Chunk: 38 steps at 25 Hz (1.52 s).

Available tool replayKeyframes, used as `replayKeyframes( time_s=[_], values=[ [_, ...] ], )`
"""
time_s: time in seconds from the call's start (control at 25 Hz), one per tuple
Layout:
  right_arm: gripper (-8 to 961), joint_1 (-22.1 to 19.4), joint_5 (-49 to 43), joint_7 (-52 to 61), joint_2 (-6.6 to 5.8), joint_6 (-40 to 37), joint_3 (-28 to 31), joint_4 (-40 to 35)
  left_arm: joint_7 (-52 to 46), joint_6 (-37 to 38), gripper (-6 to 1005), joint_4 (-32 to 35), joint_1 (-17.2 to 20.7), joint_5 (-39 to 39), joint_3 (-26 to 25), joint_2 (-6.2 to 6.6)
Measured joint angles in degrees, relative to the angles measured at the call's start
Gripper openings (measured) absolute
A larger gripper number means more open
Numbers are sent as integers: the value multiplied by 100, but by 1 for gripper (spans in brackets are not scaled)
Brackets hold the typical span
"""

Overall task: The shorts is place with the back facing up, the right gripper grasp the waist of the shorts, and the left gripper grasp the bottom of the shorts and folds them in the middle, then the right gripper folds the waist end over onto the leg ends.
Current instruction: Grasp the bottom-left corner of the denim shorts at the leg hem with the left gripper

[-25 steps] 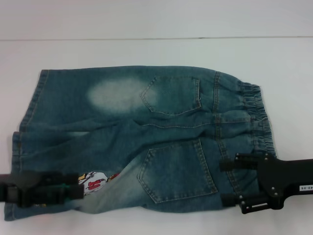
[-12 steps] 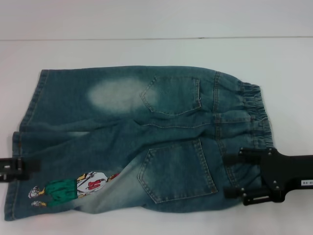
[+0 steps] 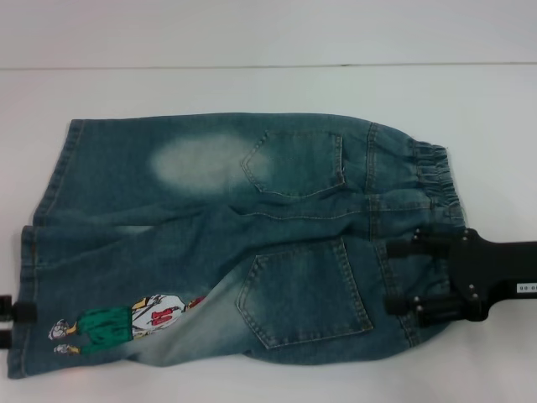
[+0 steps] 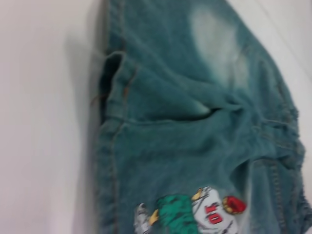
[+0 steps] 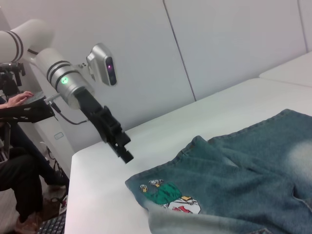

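Note:
The shorts (image 3: 252, 210) lie flat on the table with both back pockets up. The ruffled waist (image 3: 436, 189) is at the right and the leg ends (image 3: 29, 269) at the left. A cartoon patch (image 3: 126, 323) shows on the near leg. My right gripper (image 3: 403, 277) hovers open over the near part of the waist, one finger on each side of the band's lower stretch. My left gripper (image 3: 10, 323) is almost out of the head view at the left edge, just beyond the bottom of the shorts. In the right wrist view the left gripper (image 5: 122, 146) hangs above the table past the shorts (image 5: 243, 180).
The white table (image 3: 252, 84) extends around the shorts, with a seam line along its far side. In the right wrist view a seated person (image 5: 14, 161) is beyond the table's far-left edge, behind the left arm.
My left gripper has pulled back leftward off the near leg, uncovering the cartoon patch. My right gripper has shifted slightly farther over the waistband.

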Motion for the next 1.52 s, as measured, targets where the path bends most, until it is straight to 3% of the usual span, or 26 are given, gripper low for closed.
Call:
replayKeyframes(
  time_s=[0.64, 0.96, 1.52],
  values=[
    [909, 151, 3, -22, 5, 175, 64, -14, -9, -509, 786, -36, -13, 634, 182, -42],
    [907, 219, 8, -23, 17, 157, 19, -14, -26, -812, 784, -230, -50, 712, 502, -63],
    [903, 242, 9, -8, 24, 137, 26, -14, -29, -915, 779, -386, -224, 732, 525, -106]
  ],
)
